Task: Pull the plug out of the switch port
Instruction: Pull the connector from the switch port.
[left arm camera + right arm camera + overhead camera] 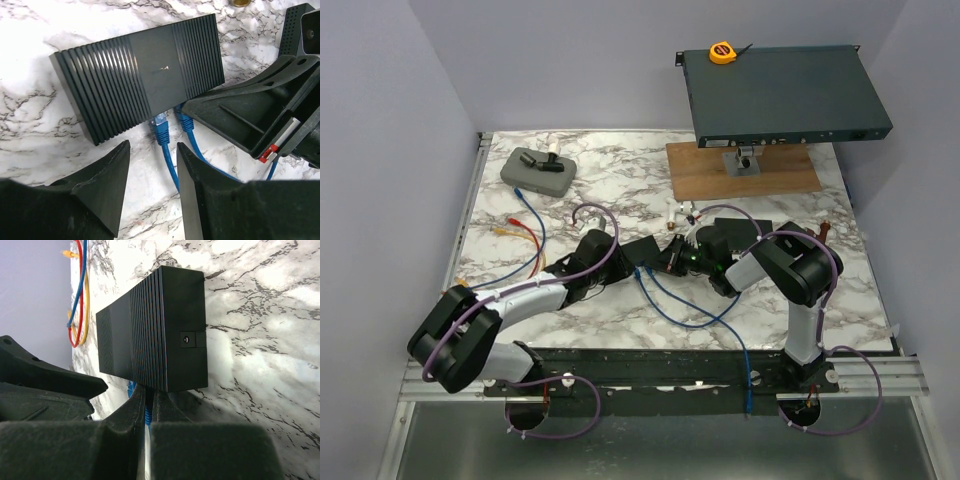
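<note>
White marbled surface point(30, 125) carries a ribbed black switch box point(145, 75); right pincer point(148, 410) pinches its blue cable plug point(185, 121), left pincer point(152, 187) stands open.

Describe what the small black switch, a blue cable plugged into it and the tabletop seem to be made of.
Switch: probably matte black moulded plastic, given fine ribs and dull sheen; painted metal possible.
Blue cable: flexible, slightly glossy plastic or rubber jacket; it curves freely.
Tabletop: glossy white surface with grey marble veining; real stone or printed laminate, cannot tell.
</note>
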Motion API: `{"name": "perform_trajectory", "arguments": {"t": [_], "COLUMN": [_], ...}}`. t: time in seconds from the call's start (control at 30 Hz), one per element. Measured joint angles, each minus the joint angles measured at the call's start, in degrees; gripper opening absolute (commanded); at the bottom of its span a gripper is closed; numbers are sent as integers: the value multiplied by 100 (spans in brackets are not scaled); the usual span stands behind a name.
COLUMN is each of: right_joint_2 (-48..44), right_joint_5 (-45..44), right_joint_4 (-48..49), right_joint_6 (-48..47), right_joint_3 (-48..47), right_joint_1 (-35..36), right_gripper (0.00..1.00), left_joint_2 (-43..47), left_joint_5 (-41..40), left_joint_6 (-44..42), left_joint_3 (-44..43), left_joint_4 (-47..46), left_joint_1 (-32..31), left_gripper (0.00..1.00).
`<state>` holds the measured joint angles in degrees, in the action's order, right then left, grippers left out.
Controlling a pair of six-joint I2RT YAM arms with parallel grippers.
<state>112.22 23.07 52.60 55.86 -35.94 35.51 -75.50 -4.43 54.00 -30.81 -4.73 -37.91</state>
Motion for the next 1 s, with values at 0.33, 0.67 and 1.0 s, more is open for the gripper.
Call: {"name": "perform_trajectory", "arguments": {"t": [0.33,0.67,1.0], "right_joint_2": [0,0,0], "right_joint_5": [42,66,133], "right_joint_4": [-4,-9,4], "right_joint_6": [-39,-42,-42], "right_joint_3": [0,0,28], "right_joint_1": [0,0,-2], "right_gripper": [1,1,1], "left_joint_2": [-389,-697,-758], "left_joint_5": [39,85,81], "left_joint_6": [-103,-83,50], "left_joint_3": [-177,-234,-251], "left_joint_4": [57,66,74], "left_joint_1": [-9,-11,-11], "left_gripper": [34,34,34]}}
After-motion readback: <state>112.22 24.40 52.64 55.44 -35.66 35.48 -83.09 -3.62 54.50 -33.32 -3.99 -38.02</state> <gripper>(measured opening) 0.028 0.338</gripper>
